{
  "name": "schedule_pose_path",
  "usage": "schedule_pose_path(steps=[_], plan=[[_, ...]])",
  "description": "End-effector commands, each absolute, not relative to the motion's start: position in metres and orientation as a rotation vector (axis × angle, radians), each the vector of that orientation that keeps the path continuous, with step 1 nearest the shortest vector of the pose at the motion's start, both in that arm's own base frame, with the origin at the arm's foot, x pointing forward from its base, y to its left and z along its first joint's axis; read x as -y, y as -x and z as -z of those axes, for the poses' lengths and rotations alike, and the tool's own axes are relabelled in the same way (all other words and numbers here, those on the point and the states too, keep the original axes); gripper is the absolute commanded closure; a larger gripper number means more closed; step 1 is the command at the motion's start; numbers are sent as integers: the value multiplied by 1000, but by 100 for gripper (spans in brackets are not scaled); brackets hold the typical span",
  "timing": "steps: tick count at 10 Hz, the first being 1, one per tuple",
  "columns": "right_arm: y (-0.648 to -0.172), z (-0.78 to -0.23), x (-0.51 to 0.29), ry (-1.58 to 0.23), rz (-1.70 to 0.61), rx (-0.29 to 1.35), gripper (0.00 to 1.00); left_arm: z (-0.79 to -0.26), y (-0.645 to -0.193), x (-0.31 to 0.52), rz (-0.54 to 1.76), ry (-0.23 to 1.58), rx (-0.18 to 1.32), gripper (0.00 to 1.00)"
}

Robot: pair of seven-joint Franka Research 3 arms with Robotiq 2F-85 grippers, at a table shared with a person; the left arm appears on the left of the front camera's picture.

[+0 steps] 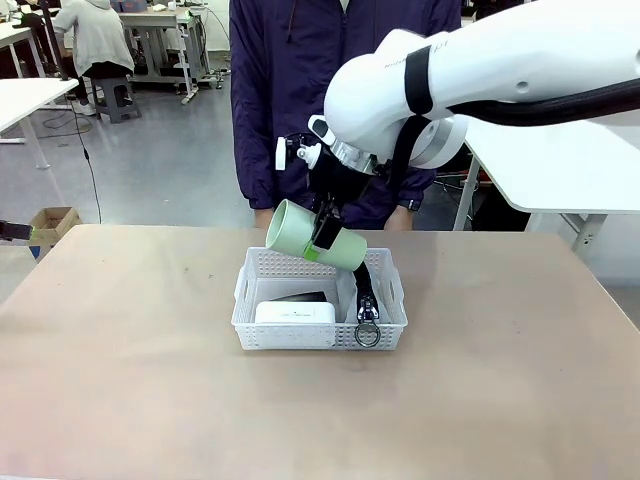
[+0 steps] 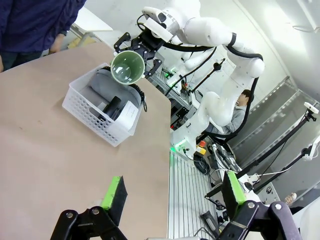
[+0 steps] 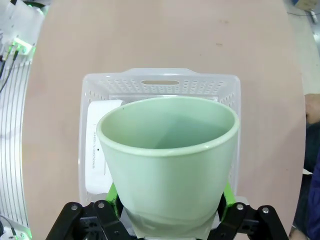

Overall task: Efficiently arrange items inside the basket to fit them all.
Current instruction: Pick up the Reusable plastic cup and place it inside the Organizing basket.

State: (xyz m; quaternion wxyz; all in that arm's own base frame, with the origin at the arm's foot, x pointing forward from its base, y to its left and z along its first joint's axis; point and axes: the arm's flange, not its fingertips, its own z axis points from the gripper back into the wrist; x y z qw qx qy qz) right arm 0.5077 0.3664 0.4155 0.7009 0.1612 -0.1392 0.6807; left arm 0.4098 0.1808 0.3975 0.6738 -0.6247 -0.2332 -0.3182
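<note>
My right gripper [image 1: 326,236] is shut on the pale green cup [image 1: 308,238], holding it tilted over the far edge of the white basket [image 1: 300,338]. In the right wrist view the cup [image 3: 167,150] stands between the green pads [image 3: 113,193], with the basket [image 3: 160,80] below it. Inside the basket lie a white box [image 1: 294,313], a black stapler [image 1: 302,297] behind it, and a grey pouch [image 1: 366,284] with a metal ring [image 1: 367,336] along the right side. My left gripper [image 2: 172,182] is open and holds nothing, well away from the basket [image 2: 85,107] over the table's left end.
A person in a dark blue jacket [image 1: 290,80] stands at the far side of the table, right behind the basket. The brown tabletop [image 1: 130,380] lies bare around the basket. White tables [image 1: 570,160] stand beyond the table's right end.
</note>
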Motion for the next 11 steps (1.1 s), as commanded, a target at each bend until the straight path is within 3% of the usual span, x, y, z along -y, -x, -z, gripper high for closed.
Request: schedule_pose_path(steps=[1,11], plan=[[-517,-391,-376,-400,-1535,366,13,-399,-407,-180,735,1397,532,0],[-535,-337,-400,-344,-1435,276,13,-399,-407,-180,735,1397,532,0]])
